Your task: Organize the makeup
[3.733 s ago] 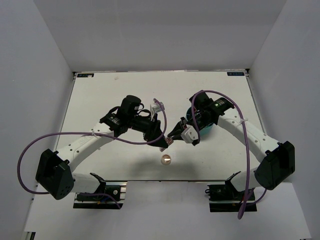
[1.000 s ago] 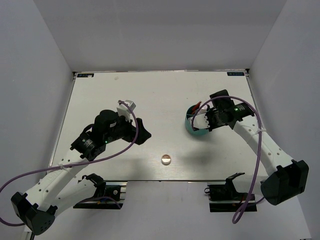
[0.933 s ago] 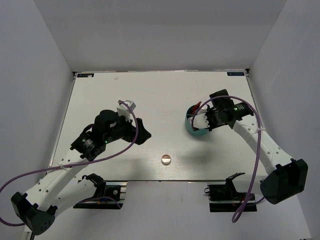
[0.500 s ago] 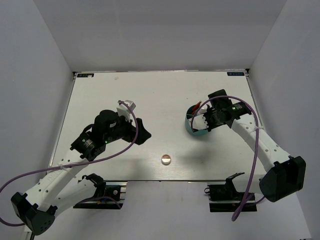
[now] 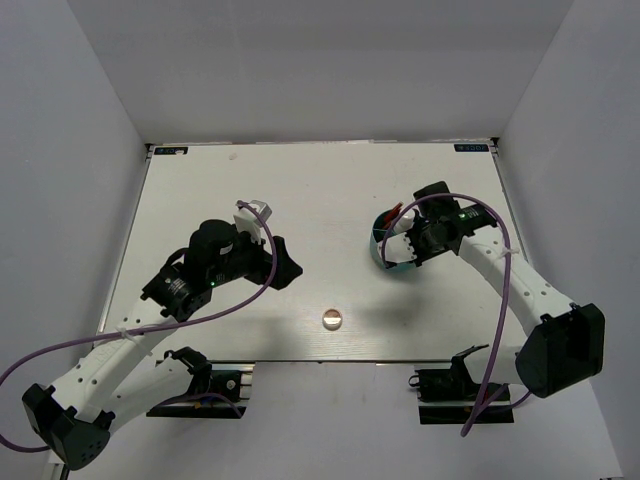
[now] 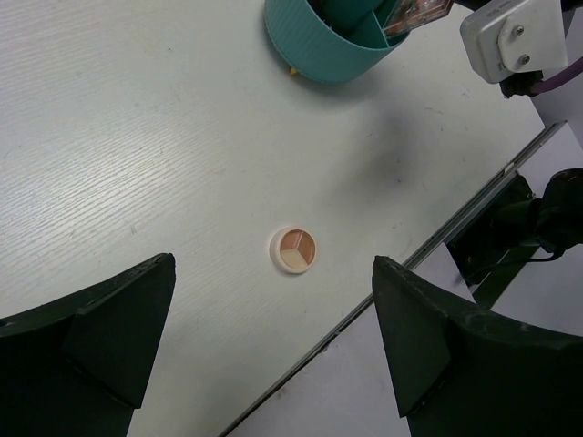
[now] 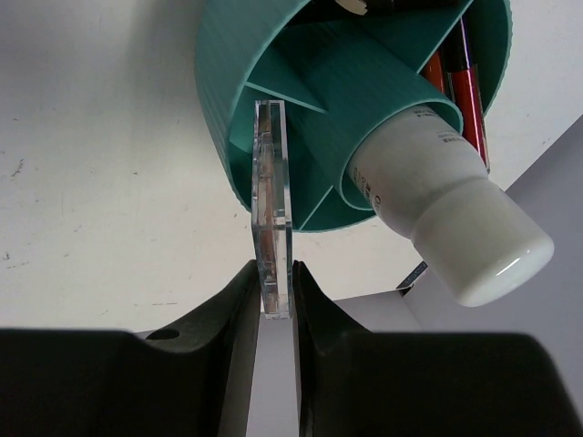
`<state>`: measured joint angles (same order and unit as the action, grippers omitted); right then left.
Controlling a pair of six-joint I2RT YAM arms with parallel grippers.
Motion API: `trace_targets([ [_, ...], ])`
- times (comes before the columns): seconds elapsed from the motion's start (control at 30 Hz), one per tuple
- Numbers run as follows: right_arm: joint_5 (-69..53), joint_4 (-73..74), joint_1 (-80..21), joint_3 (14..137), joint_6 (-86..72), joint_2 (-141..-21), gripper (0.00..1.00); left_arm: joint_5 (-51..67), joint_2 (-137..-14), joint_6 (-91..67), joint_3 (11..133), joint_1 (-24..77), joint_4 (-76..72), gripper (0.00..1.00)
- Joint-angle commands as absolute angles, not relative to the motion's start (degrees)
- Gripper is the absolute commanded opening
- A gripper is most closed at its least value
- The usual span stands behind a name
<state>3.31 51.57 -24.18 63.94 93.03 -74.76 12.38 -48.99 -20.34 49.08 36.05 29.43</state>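
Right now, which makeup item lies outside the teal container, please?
The round compact, alone on the table; the white bottle, pencils and palette are in the container.

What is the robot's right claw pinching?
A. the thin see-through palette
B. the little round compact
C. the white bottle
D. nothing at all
A: in the right wrist view the right claw is shut on the thin palette, held edge-on by the teal container. The white bottle sits in that container, and the round compact lies alone on the table.
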Motion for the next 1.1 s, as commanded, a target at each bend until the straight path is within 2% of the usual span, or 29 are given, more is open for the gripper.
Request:
trace_targets([
  [0.0, 4.5, 50.5, -23.6, 64.2, 95.0, -75.4, 0.0, 12.0, -49.1, -19.7, 48.3, 35.9, 28.1, 0.98],
  [0.27, 4.2, 49.7, -23.3, 64.2, 95.8, -77.1, 0.0, 12.4, -49.9, -19.6, 48.7, 35.9, 27.7, 0.98],
  [0.37, 4.1, 49.5, -24.1, 64.5, 95.8, -77.9, 0.05, 12.4, -50.0, -19.5, 48.9, 35.9, 27.8, 0.98],
  [0.47, 4.0, 49.7, -24.0, 64.9, 95.8, -78.3, 0.18, 12.2, -49.8, -19.5, 49.0, 35.9, 28.2, 0.98],
  [0.57, 3.4, 49.8, -24.0, 65.0, 95.8, -78.6, 0.4, 12.0, -49.7, -19.7, 48.9, 35.9, 28.3, 0.98],
  [0.7, 3.1, 50.0, -23.9, 65.0, 95.8, -78.5, 0.53, 12.2, -49.8, -19.9, 49.0, 35.9, 28.0, 0.98],
  [0.83, 2.7, 50.4, -23.8, 65.4, 95.1, -78.3, 0.53, 12.5, -50.4, -19.9, 49.3, 35.9, 27.7, 0.98],
  [1.07, -2.2, 55.6, -23.7, 71.8, 92.0, -76.0, 0.46, 12.2, -51.2, -19.6, 49.8, 35.9, 28.1, 0.98],
])
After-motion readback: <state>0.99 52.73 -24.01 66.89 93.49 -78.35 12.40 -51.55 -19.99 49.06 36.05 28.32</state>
